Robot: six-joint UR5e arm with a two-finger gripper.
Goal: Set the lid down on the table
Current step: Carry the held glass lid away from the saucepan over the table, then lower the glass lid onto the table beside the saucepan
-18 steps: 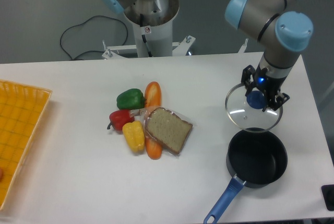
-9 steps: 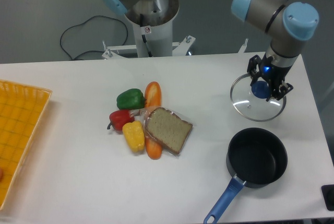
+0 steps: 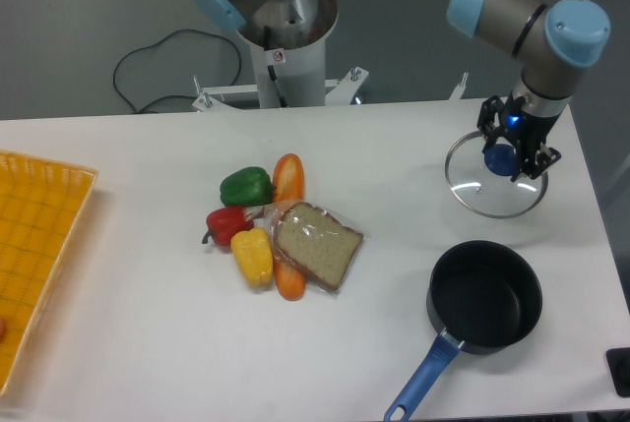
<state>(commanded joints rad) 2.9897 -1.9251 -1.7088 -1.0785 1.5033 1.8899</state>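
Observation:
The lid, a clear glass disc with a thin metal rim and a blue knob, is at the right side of the white table, beyond the black saucepan. My gripper comes down from above and is shut on the lid's blue knob. Whether the lid's rim touches the tabletop I cannot tell. The saucepan stands uncovered at the front right, its blue handle pointing to the front edge.
A green pepper, red pepper, yellow pepper, carrots and a wrapped bread slice lie mid-table. A yellow-orange mesh tray is at the left edge. The arm's base stands behind the table.
The gripper has carried the lid away from over the saucepan's far rim, backward and to the right across the table.

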